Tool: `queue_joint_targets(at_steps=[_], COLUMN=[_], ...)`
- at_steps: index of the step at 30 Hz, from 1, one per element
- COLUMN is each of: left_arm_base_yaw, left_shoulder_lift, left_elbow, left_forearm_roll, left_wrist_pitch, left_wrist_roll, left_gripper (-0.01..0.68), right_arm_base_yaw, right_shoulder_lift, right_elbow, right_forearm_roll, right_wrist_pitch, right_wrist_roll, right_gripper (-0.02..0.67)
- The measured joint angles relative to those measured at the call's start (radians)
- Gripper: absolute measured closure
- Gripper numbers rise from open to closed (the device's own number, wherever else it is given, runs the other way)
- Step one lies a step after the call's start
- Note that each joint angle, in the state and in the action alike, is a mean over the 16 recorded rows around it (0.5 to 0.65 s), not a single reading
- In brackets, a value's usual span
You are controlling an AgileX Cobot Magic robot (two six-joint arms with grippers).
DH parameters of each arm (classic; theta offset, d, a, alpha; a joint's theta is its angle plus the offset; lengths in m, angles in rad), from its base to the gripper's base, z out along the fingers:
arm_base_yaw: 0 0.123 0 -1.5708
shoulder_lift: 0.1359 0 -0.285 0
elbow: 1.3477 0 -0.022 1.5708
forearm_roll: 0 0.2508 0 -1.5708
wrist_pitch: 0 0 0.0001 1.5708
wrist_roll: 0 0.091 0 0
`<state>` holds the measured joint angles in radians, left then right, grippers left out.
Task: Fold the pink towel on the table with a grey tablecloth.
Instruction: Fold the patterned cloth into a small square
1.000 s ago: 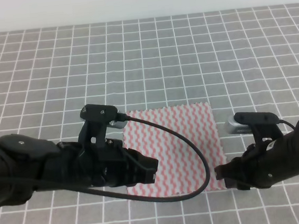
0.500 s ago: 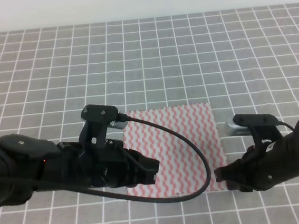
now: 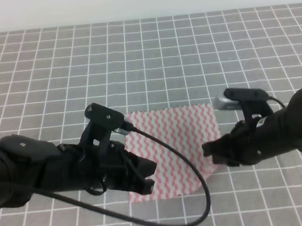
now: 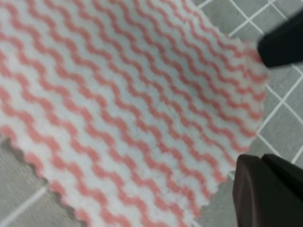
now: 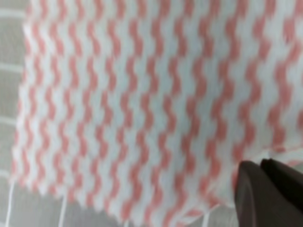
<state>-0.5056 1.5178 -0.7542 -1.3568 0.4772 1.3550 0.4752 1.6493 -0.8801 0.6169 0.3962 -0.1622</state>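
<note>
The right [image 3: 213, 155] gripper pinches the towel [image 3: 170, 143] at its near right corner, jaws clamped, lifting that corner off the table [image 3: 188, 50]. Fold just begun: carrying over and flattening remain.

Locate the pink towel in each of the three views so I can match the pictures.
Exterior high: the pink towel lies low in the middle, between the two arms.
Left wrist: it fills most of the picture, with its pinked edge running along the lower left.
Right wrist: it fills nearly the whole picture, blurred.
Shared landmark: the grey tablecloth with its white grid lines, seen at the towel's edges in both wrist views.
</note>
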Motion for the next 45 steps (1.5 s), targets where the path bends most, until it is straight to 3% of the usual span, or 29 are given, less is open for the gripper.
queue_joint_targets(at_steps=[10,20,36,45], left_arm_base_yaw=[0.000,0.000,-0.002,-0.008], left_shoulder_lift=[-0.044,-0.090,-0.073,-0.054], left_elbow=[0.001,0.020,0.035,0.035], left_forearm_roll=[0.059,0.176,0.214,0.186], left_wrist_pitch=[-0.011,-0.036,-0.074,-0.082], left_wrist_roll=[0.155,0.200,0.382,0.498], left_gripper=[0.676,0.648,0.258,0.242], right_arm_base_yaw=[0.000,0.000,0.000,0.000], right_shoulder_lift=[0.042,0.097,0.105,0.109], right_elbow=[-0.070,-0.139,-0.158,-0.158], right_forearm_roll=[-0.006,-0.020,-0.029,-0.026], right_wrist_pitch=[-0.051,-0.050,-0.069,-0.091], right_wrist_roll=[-0.002,-0.004,-0.008,-0.006], right_gripper=[0.664,0.664,0.664,0.664])
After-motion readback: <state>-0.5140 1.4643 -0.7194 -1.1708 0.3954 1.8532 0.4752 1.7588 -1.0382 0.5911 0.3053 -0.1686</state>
